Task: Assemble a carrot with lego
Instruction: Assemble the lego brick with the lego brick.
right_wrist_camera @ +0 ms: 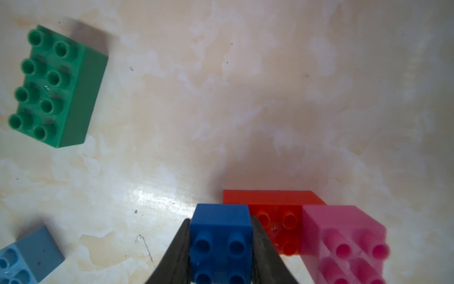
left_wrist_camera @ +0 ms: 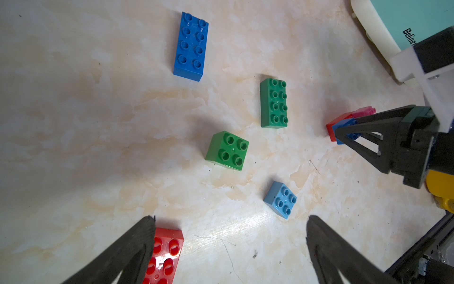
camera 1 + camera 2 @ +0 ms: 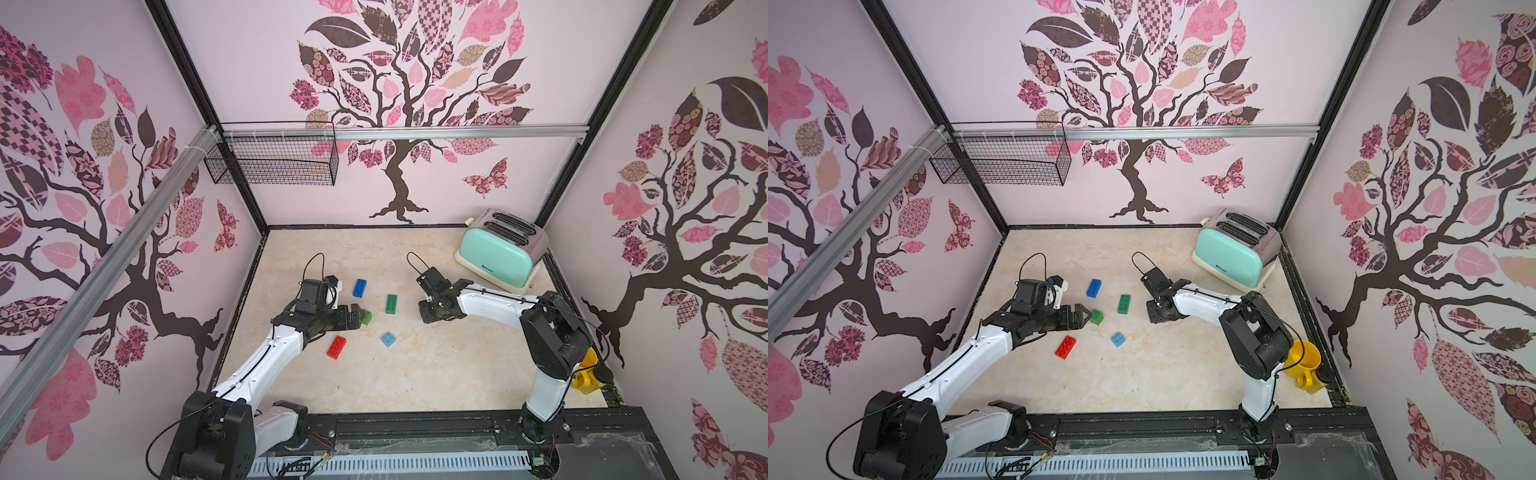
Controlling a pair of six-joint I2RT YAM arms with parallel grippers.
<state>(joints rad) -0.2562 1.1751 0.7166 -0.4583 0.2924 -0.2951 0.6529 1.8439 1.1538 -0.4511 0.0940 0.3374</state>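
At the right gripper (image 1: 219, 221), the fingers (image 1: 177, 258) are black, with a dark blue square brick (image 1: 221, 243) between them, a red oblong brick (image 1: 272, 199) against it and a pink square brick (image 1: 344, 246) alongside. Ahead of the left gripper (image 2: 229, 218) lie a green square brick (image 2: 227, 150), a green oblong brick (image 2: 274, 103), a blue oblong brick (image 2: 190, 46) and a light blue square brick (image 2: 280, 200); a second red brick (image 2: 164, 255) lies beside one black finger. The table (image 2: 73, 123) is cream with beige marbling, and the toaster (image 3: 498, 257) past the right gripper is mint green.
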